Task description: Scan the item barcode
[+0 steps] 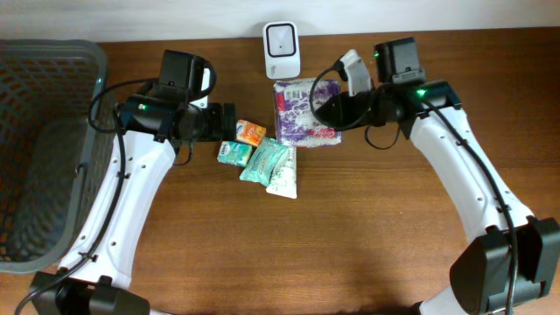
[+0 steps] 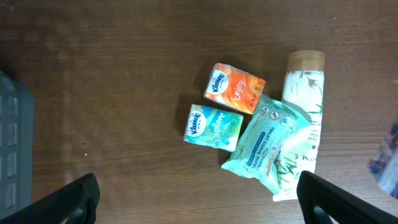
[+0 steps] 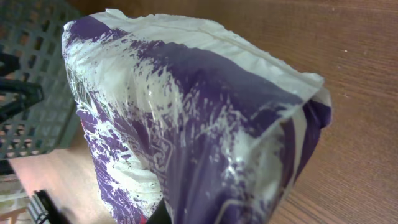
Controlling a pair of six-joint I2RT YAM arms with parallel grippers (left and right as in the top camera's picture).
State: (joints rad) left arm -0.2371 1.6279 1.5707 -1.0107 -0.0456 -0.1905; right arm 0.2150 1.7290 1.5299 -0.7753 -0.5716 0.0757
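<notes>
A purple-and-white plastic pack [image 1: 297,109] is held up over the back middle of the table, just in front of the white barcode scanner [image 1: 282,50]. My right gripper [image 1: 327,108] is shut on the pack's right edge. In the right wrist view the pack [image 3: 186,124] fills the frame and hides the fingers. My left gripper [image 1: 229,122] is open, with wide-apart fingers [image 2: 71,199] above bare wood. It hovers just left of an orange tissue pack [image 2: 236,87] and holds nothing.
Beside the orange pack lie a teal tissue pack [image 2: 212,126], a teal wipes pack [image 2: 267,146] and a white leaf-print pack [image 2: 305,93]. A dark grey mesh basket [image 1: 44,149] stands at the left edge of the table.
</notes>
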